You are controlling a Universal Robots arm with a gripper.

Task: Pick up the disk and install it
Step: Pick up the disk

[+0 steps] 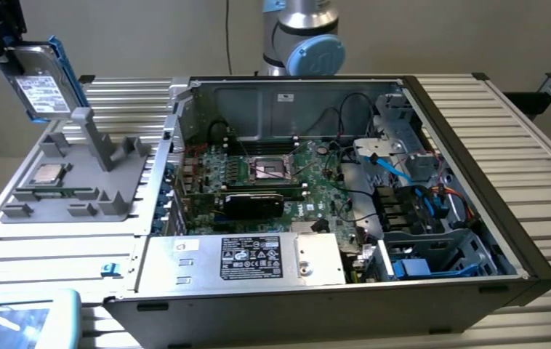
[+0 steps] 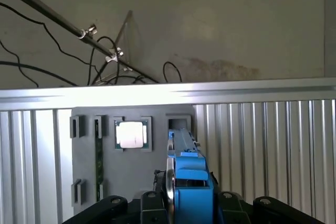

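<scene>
1. Disk (image 1: 43,81): at the exterior view's upper left, off the table, above the grey holder (image 1: 96,190). It is on edge and slightly tilted, label side showing. Its low end is close to the holder's post (image 1: 91,134); I cannot tell whether they touch.
2. Gripper (image 1: 11,52): pinching the disk at its upper end. In the wrist view the blue frame (image 2: 189,179) sits between the jaws.
3. Step in hand, as I judge it: carrying the disk from the holder toward the open case (image 1: 523,240).
4. To do it well:
   - Make sure the low end is free of the post before any sideways travel.
   - Keep the pinch firm, since the disk hangs from one end and could swing or slip.
   - Stay above the case wall and away from the loose cables (image 1: 392,171).
   - Leave the chip (image 2: 131,134) undisturbed in its pocket on the holder.
5. Arm (image 1: 300,40): its joints show behind the case. The wrist is out over the holder, and the wrist camera looks along the disk's edge at the holder.
</scene>
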